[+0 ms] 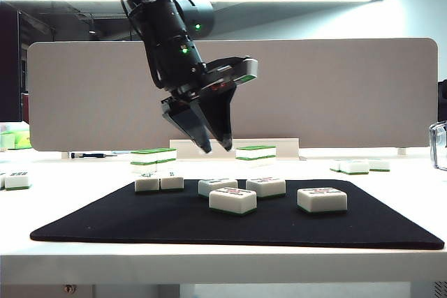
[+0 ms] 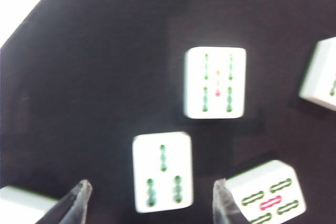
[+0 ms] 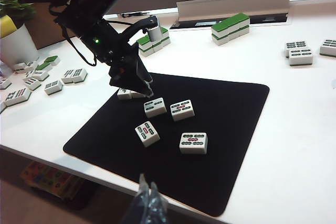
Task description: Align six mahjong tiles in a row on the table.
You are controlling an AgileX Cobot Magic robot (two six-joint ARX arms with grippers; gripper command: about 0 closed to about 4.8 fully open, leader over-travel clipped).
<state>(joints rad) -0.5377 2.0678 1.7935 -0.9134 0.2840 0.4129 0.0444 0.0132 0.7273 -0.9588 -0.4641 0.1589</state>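
Counting six mahjong tiles (image 1: 232, 200), all face up on the black mat (image 1: 105, 222), more on the bare table (image 1: 209, 262). Can spot a pair (image 1: 147, 184) pushed together side by side and touching, near the mat's far-left corner. Probably the start of the row, going by the neat squaring-up. Can't call the other four lined up, though. Two (image 1: 266, 186) just past the pair toward the middle of the mat, close together but gapped and a bit turned. One nearer the front edge, and the last over toward the right edge, apart from the rest. Reads like about a third done, with four loose ones left to slide in beside the pair. Ignoring the green-topped stacks (image 1: 255, 151) out past the mat's far edge, not part of this.

Then the left gripper (image 1: 218, 149): hanging over the middle of the mat, clear of every tile, tipped downward at an angle. Fingers (image 2: 79, 203) partly open and closing, with nothing between them. In the left wrist view, a bamboo tile (image 2: 163, 171) sits framed right in that gap below, so guessing that's the next pick. Makes sense to narrow the gap for dropping down either side of it.

Right gripper (image 3: 148, 198): parked up high, off the mat's front edge, fingers looking pressed together and empty. Likely just staying out of the way.
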